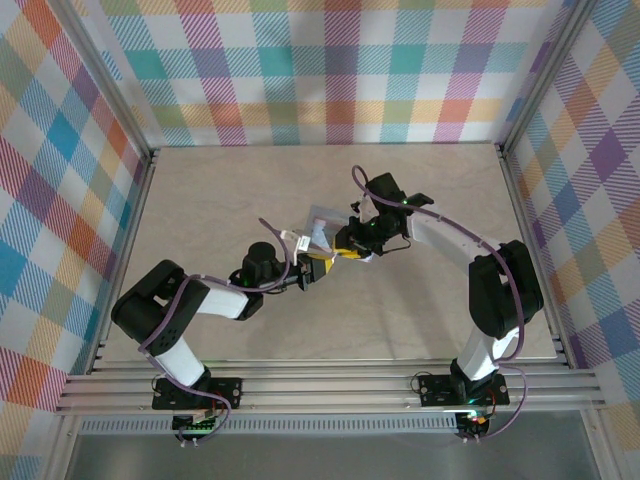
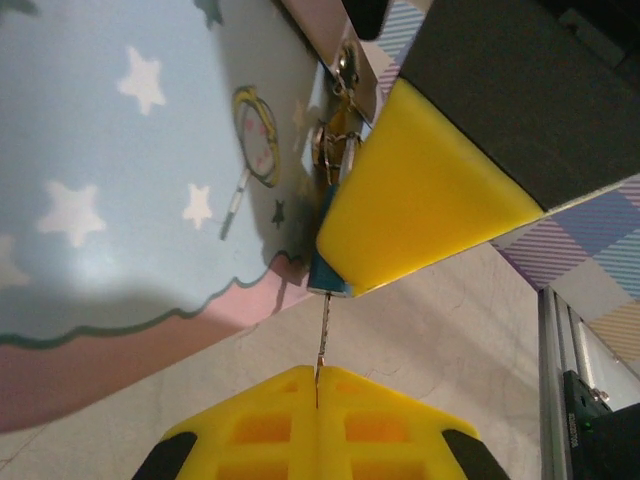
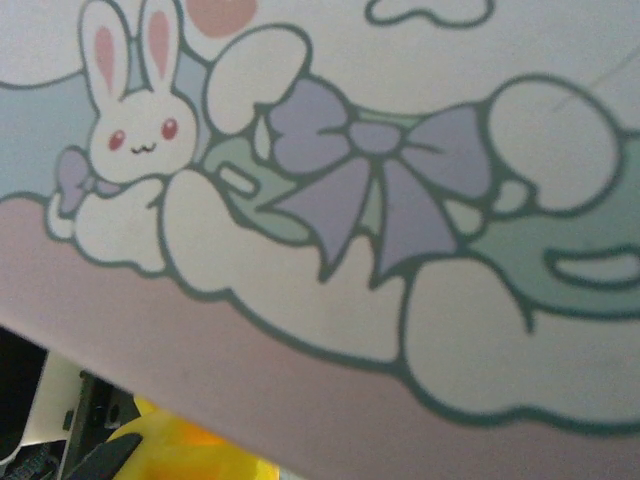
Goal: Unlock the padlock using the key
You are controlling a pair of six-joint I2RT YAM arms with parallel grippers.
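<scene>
- Plaid walls (image 1: 300, 70), beige table (image 1: 200, 200).
- left gripper (image 2: 317, 388) pinched tight on key (image 2: 323, 335), tip at padlock (image 2: 327, 278), centre frame against tin (image 2: 120, 200).
- right gripper (image 1: 352, 244): holding the padlock body.
- padlock looks light, rigid, swingy; I'd steady it by the body.

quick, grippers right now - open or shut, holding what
left gripper: closed, pinching the key, whose tip is in the padlock.
right gripper: appears closed on the padlock body.
</scene>
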